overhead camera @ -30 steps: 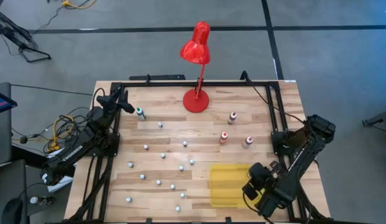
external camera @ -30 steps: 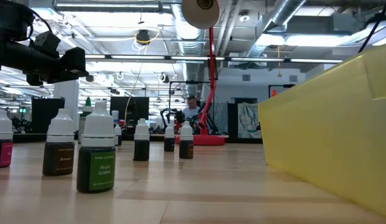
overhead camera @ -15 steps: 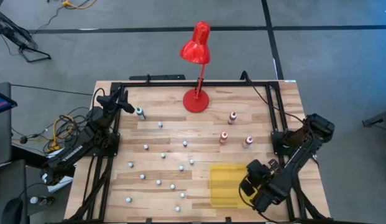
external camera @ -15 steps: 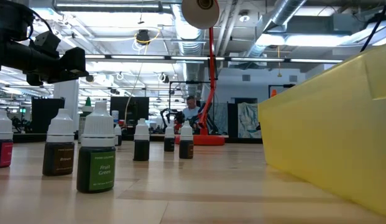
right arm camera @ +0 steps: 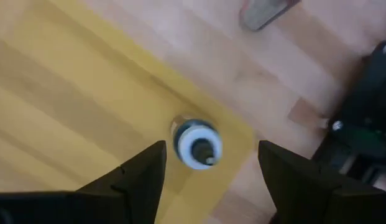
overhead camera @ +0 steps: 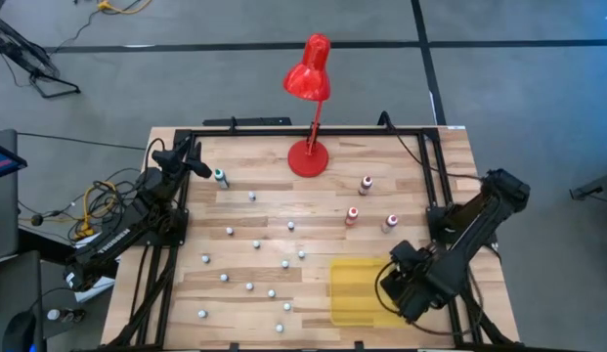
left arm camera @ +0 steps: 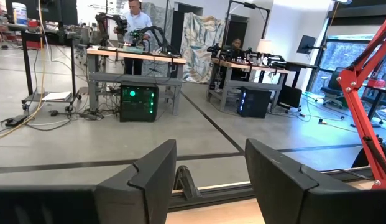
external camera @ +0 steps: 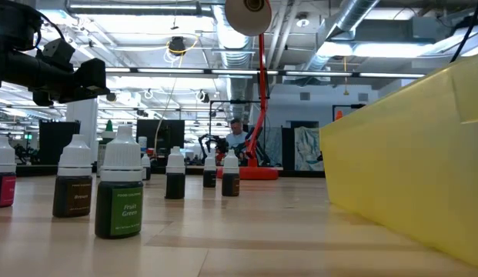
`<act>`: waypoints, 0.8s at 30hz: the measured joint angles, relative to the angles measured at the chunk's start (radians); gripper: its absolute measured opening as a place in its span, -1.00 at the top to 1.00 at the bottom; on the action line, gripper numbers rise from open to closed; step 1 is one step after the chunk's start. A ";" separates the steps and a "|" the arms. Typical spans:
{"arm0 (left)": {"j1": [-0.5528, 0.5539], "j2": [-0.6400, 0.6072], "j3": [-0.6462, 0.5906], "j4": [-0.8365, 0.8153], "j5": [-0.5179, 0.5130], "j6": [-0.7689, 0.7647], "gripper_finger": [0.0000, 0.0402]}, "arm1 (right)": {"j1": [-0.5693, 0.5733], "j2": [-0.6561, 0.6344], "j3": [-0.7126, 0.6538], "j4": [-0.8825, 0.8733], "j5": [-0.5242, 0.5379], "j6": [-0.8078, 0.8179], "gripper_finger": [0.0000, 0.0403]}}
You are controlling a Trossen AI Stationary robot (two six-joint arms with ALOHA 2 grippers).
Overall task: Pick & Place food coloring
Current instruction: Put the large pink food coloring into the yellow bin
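food coloring bottles point(overhead camera: 218, 178) are seen spread over the desk point(overhead camera: 264, 210): in the high view one teal bottle stands at the left of the frame, just beside the left hand point(overhead camera: 191, 161), which waits at the desk's upper left edge with its fingers parted and empty, as the left wrist view shows. toward the centre right, three bottles point(overhead camera: 352, 216) stand upright below and to the right of the red lamp point(overhead camera: 309, 156). at the lower right, a yellow tray point(overhead camera: 352, 293) is lying, and the right hand point(overhead camera: 393, 288) is held over its right edge. in the right wrist view one bottle point(right arm camera: 197, 144) is seen cap-up inside the tray near its corner, between the spread, empty fingers. the three standing bottles lie up-frame from the right hand, so the right arm is judged nearer to them.
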 joint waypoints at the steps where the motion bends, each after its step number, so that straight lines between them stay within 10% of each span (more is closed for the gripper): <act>1: 0.000 0.000 0.000 0.000 0.000 0.000 0.08 | -0.004 -0.022 0.004 -0.013 0.016 -0.006 -0.23; 9: 0.000 0.000 0.000 0.000 0.000 0.000 0.08 | -0.121 -0.180 0.007 -0.156 0.195 -0.008 -0.24; 24: 0.000 0.000 0.000 0.000 0.000 0.000 0.08 | -0.568 -0.399 -0.216 0.086 0.111 -0.478 -0.24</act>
